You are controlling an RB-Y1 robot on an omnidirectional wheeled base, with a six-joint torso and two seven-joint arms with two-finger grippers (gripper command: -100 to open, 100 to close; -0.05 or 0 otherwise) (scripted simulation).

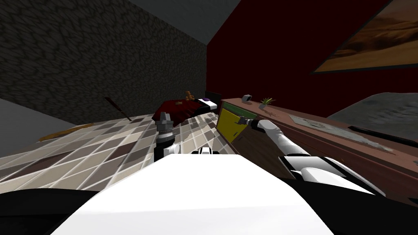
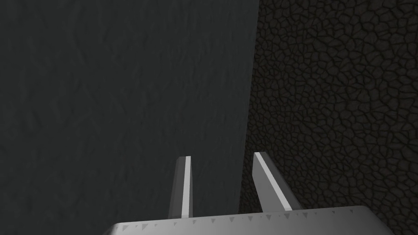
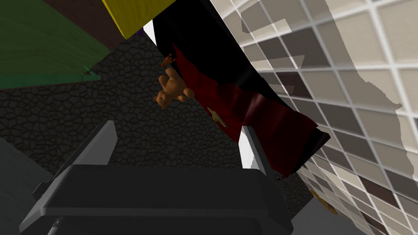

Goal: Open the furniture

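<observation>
A long brown sideboard point(image 1: 326, 138) runs along the dark red wall on my right. Its far end carries a yellow front panel point(image 1: 229, 121) with a green panel point(image 1: 241, 110) above it. My right arm reaches to that yellow front, and the right gripper point(image 1: 242, 120) sits at its near upper edge. In the right wrist view the right gripper point(image 3: 177, 126) is open with nothing between its fingers; the yellow panel point(image 3: 134, 16) and green panel point(image 3: 41, 41) lie just beyond the fingertips. My left gripper point(image 1: 164, 115) points upward over the floor, and the left gripper point(image 2: 222, 155) is open and empty.
A bed with a dark red blanket point(image 1: 179, 108) and a teddy bear point(image 1: 188, 96) stands past the sideboard's far end. A small plant point(image 1: 266, 102) and a grey object point(image 1: 246, 98) sit on the sideboard top. Checked tile floor point(image 1: 102, 147) spreads to my left.
</observation>
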